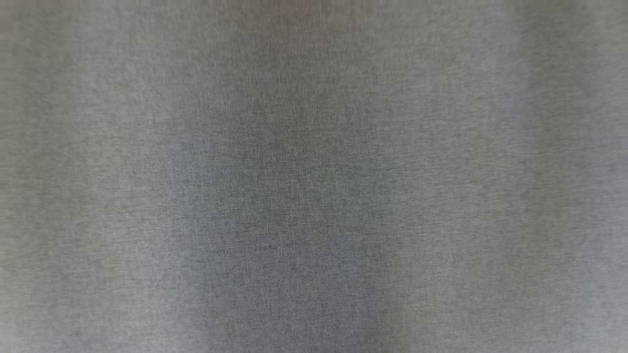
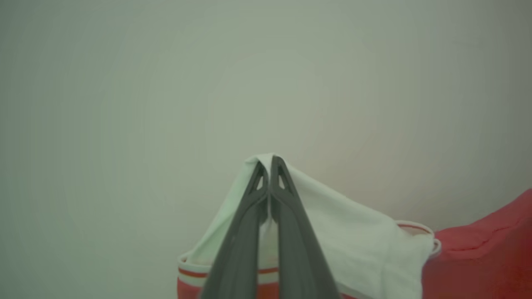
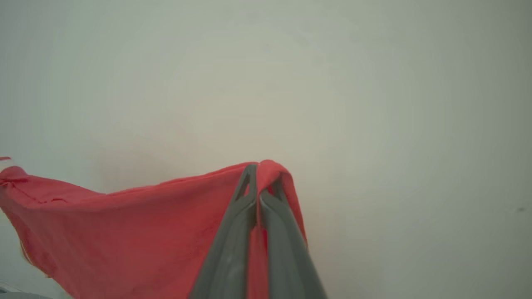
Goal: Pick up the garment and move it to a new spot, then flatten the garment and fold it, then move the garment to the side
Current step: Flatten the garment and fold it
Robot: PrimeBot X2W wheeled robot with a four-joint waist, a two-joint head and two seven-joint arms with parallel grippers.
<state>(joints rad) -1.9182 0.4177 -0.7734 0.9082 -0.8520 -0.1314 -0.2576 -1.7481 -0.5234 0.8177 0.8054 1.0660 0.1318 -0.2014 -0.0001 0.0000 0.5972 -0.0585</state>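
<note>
The garment is red with a white part edged by a red-striped band. In the left wrist view my left gripper is shut on a fold of the white part, which drapes over its fingertips, and the red body trails off to the right. My right gripper is shut on an edge of the red cloth, which stretches away to the left in the right wrist view. The garment hangs between the two grippers against a pale background.
The head camera shows only a grey woven surface; I cannot tell what it is. Behind the garment both wrist views show a plain pale surface.
</note>
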